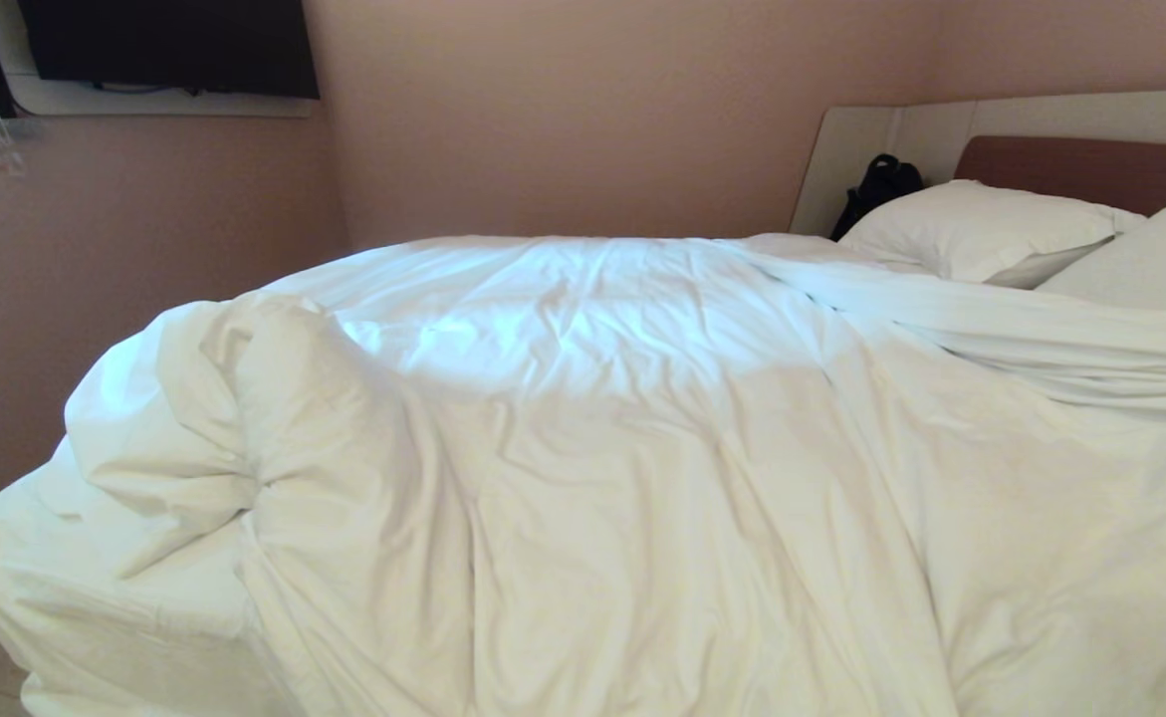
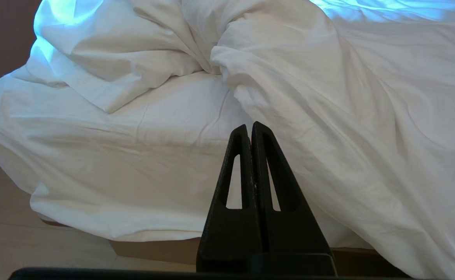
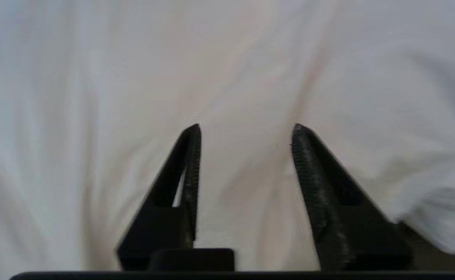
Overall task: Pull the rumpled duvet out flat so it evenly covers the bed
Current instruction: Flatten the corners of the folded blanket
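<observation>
The white duvet lies creased over most of the bed. Its near left corner is bunched into a puffy roll, leaving the mattress sheet bare at the foot corner. In the left wrist view the left gripper is shut and empty, held low before the bed's side, apart from the hanging duvet and the bare sheet. In the right wrist view the right gripper is open, its two black fingers spread with nothing between them, facing the white duvet cloth. Neither arm shows in the head view.
Two white pillows lean at the brown headboard on the right, with a black bag beside them. A pink wall runs behind the bed. The tan base and pale floor show under the sheet.
</observation>
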Controlling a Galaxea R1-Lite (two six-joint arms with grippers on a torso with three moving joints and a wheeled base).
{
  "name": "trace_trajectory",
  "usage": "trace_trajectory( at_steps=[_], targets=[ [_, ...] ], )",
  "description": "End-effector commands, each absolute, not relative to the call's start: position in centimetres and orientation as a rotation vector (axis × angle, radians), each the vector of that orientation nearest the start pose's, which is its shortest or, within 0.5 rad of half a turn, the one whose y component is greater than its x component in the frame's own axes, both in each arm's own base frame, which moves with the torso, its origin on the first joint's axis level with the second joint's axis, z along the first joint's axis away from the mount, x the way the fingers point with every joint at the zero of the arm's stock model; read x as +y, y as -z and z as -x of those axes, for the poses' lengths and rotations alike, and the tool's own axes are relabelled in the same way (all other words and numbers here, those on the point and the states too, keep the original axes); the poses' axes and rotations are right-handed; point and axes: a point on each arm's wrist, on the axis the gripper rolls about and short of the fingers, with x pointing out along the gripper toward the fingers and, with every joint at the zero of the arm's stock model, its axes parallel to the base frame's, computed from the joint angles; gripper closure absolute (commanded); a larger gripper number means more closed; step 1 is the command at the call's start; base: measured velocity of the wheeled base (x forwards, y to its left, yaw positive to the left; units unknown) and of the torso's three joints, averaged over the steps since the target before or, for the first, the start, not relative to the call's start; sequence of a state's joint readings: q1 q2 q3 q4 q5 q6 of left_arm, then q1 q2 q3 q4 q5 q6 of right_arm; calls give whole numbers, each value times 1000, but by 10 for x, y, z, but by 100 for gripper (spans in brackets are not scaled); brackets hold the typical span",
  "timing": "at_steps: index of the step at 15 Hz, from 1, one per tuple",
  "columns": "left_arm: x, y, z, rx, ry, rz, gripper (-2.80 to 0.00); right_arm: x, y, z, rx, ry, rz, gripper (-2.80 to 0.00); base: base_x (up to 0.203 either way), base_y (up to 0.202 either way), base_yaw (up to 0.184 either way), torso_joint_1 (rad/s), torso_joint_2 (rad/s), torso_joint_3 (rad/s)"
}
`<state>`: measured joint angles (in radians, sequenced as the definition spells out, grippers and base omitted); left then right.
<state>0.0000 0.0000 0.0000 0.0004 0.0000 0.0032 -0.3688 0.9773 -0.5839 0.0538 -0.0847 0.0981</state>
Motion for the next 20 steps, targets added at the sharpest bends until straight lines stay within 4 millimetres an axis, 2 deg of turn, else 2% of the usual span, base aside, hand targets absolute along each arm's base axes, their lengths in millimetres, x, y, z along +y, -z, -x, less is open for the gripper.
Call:
trace_trajectory(
  at_steps=[1,3,6,10,12,14,20],
  targets=[
    [0,-75,23,0,0,-3,0,-72,-207,-124,477,592,-208,0,0,0,0,0,0,0],
    [0,-75,23,0,0,-3,0,-110,-198,-145,538,673,-279,0,0,0,0,0,0,0],
    [0,-75,23,0,0,-3,0,-177,-173,-166,584,755,-386,0,0,0,0,0,0,0],
    [0,-75,23,0,0,-3,0,-261,-135,-173,587,820,-466,0,0,0,0,0,0,0],
    [0,-75,23,0,0,-3,0,-294,-136,-174,535,829,-466,0,0,0,0,0,0,0],
    [0,-75,23,0,0,-5,0,-310,-147,-177,485,814,-452,0,0,0,0,0,0,0],
    [0,-75,23,0,0,-5,0,-308,-187,-176,402,793,-429,0,0,0,0,0,0,0]
  ],
)
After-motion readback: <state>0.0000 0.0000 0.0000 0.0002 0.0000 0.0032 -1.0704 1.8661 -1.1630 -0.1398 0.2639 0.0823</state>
